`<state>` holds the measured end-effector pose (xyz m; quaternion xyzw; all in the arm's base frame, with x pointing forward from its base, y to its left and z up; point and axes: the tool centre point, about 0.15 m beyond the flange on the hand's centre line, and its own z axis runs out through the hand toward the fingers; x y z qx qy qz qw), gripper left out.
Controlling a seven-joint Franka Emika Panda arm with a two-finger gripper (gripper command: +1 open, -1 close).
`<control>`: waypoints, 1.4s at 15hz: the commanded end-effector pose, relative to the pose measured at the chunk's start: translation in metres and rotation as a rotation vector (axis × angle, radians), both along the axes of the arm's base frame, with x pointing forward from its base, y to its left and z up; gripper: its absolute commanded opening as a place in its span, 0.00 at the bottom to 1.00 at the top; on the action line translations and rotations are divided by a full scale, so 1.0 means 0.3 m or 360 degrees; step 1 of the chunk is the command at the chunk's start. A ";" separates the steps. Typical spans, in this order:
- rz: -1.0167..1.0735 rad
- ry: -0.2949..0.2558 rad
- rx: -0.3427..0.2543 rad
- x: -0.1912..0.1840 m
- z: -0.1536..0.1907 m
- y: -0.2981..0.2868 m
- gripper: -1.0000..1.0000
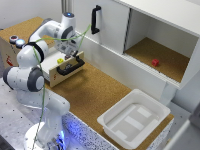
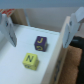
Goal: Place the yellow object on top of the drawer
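The yellow object [image 2: 31, 60], a small cube marked N, rests on the flat pale floor inside the open drawer [image 2: 20, 47]. In the exterior view the yellow object [image 1: 60, 60] sits in the beige drawer [image 1: 56, 70], just behind its black bar handle [image 1: 70, 67]. My gripper [image 1: 68, 52] hovers right above the drawer and is open. In the wrist view the gripper [image 2: 39, 31] has its fingers [image 2: 7, 29] spread wide, holding nothing. A purple cube [image 2: 40, 43] marked J lies beside the yellow one, roughly between the fingers.
A white plastic tub [image 1: 132, 117] stands on the cork counter [image 1: 95, 92] at the exterior view's right. A small red block [image 1: 155, 62] lies inside the open cabinet. The white door [image 1: 107, 20] with a black handle stands behind the drawer. A box [image 1: 11, 47] sits at the left.
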<state>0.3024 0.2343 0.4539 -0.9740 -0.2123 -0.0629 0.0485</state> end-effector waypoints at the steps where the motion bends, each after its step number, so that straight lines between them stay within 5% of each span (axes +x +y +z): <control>1: 0.0182 0.0184 -0.0228 0.041 -0.030 0.201 1.00; 8: 0.0066 0.0354 -0.0129 0.001 -0.259 0.265 1.00; 12: -0.0108 0.0239 -0.0053 0.000 -0.387 0.236 1.00; 21: -0.0192 0.0210 0.0053 0.020 -0.514 0.176 1.00</control>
